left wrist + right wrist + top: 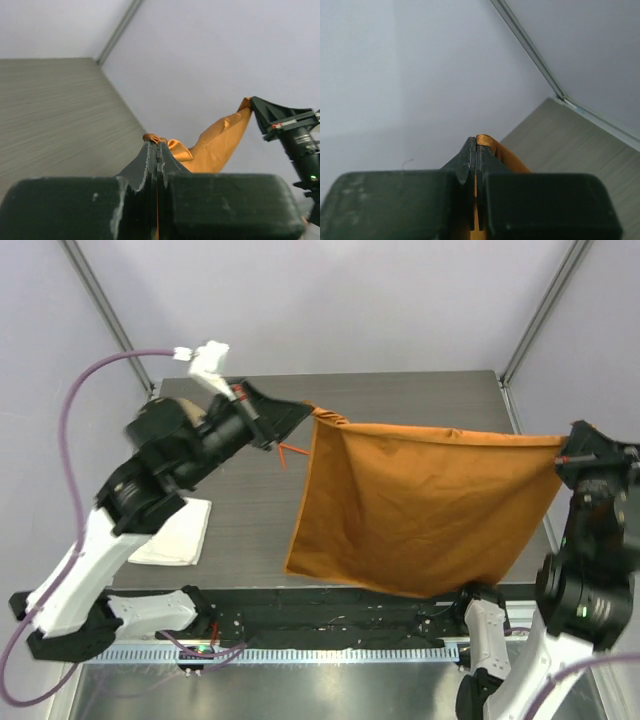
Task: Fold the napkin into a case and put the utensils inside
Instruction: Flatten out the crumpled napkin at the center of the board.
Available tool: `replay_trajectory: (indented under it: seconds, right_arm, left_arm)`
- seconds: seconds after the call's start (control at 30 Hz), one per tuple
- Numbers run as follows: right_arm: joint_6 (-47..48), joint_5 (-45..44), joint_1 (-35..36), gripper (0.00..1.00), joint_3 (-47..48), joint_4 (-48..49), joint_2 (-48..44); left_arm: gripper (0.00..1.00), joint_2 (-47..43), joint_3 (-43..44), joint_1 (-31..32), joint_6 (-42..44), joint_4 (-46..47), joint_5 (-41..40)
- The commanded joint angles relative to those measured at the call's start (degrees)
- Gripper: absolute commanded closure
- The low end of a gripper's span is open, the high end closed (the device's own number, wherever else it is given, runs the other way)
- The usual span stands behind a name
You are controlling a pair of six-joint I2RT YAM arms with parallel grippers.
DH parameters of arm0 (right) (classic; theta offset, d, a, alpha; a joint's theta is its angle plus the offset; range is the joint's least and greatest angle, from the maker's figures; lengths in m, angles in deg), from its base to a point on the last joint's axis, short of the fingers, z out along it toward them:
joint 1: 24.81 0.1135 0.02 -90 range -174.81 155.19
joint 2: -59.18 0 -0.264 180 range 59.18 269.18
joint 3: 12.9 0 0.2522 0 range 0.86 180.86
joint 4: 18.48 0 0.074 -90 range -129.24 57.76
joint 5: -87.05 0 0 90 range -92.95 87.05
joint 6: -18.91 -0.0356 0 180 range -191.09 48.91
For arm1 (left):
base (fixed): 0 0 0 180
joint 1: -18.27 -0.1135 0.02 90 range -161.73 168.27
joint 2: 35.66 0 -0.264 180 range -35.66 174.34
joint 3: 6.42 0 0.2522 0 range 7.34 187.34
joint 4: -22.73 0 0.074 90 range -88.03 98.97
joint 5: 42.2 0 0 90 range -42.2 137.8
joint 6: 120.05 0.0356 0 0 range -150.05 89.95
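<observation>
Rust-orange napkin (pixel 420 510) hangs spread in mid-air across the centre and right of the top view. It is unfolded and wrinkled, with the top edge pulled nearly taut between two corners and the lower edge covering part of the near table (pixel 400 390) edge. At upper left, the closed left end effector (pixel 300 412) pinches one corner, and the left wrist view shows a bunched cloth nub above its shut tips. At right, the closed right end effector (pixel 563 455) grips the other corner, with a cloth fold at its tips in the right wrist view. Thin bright-orange utensil (pixel 289 452) piece lies on the table just left of the napkin, mostly in plain view; count unclear. White towel (pixel 175 532) lies lower left, partly under the left arm. Tan object (pixel 188 412) behind that arm, too covered to make out.
</observation>
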Motion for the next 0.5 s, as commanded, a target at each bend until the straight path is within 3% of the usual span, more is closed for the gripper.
replay_trajectory:
  seconds: [0.0, 0.23, 0.33, 0.43, 0.47]
  right_arm:
    - [1.0, 1.9, 0.2, 0.99, -9.2, 9.5, 7.0]
    - [0.4, 2.9, 0.2, 0.99, -26.0, 31.5, 20.7]
    - [-0.6, 6.2, 0.2, 0.99, -26.0, 40.2, 33.2]
    - [-1.6, 9.4, 1.4, 0.98, -22.4, 48.9, 48.3]
    - [-1.6, 12.4, 1.5, 0.94, -19.6, 50.3, 52.6]
  left_arm:
    - [1.00, 12.0, 3.0, -1.2, 1.7, -5.2, -9.1]
    - [1.00, 35.0, 3.3, -9.2, -0.1, 5.4, -6.9]
    - [1.00, 43.2, 6.2, -13.7, -1.1, 13.3, -3.7]
    - [1.00, 55.9, 12.1, -15.8, -0.9, 21.7, -2.0]
    - [0.98, 62.5, 13.8, -16.5, -1.1, 24.3, -0.8]
